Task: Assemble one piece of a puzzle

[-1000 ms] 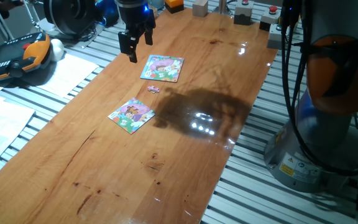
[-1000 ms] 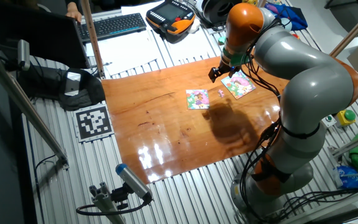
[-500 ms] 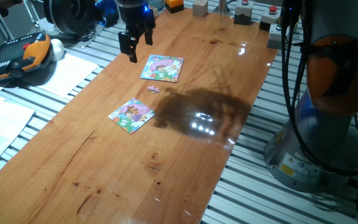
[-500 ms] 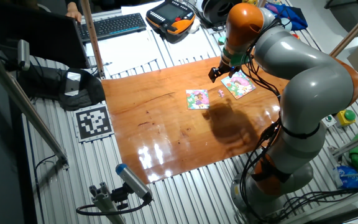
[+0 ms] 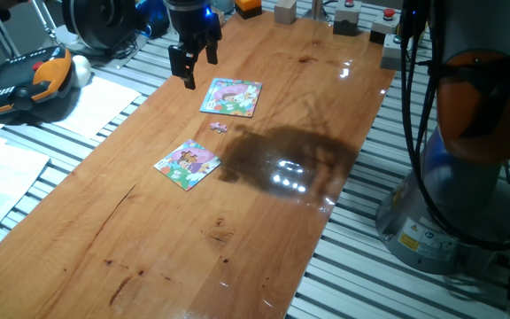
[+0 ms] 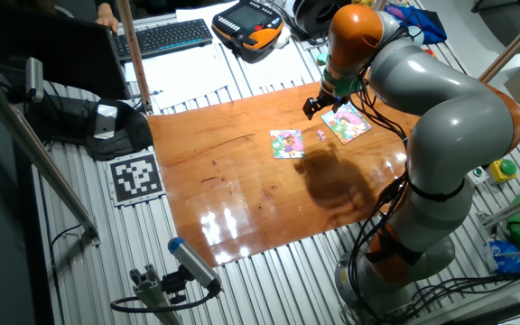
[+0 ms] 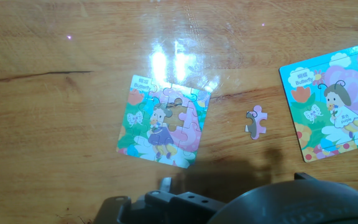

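Observation:
The puzzle (image 5: 188,164) (image 6: 286,143) (image 7: 163,121) lies flat on the wooden table, a purple, pink and yellow cartoon board with a hole near its upper middle. The tiny pinkish-purple piece (image 5: 219,126) (image 6: 321,135) (image 7: 256,121) lies loose on the wood, between the puzzle and a second picture board. My gripper (image 5: 198,71) (image 6: 312,108) hangs above the table at the far-left side, beyond that second board. It is open and holds nothing. In the hand view the dark hand body and parts of the fingers show along the bottom.
The second square board (image 5: 231,97) (image 6: 346,123) (image 7: 334,112), pink above and green-white below, lies near the gripper. A teach pendant (image 5: 25,81) and papers (image 5: 104,106) sit off the table's left edge. Small blocks and button boxes (image 5: 348,19) stand at the far end.

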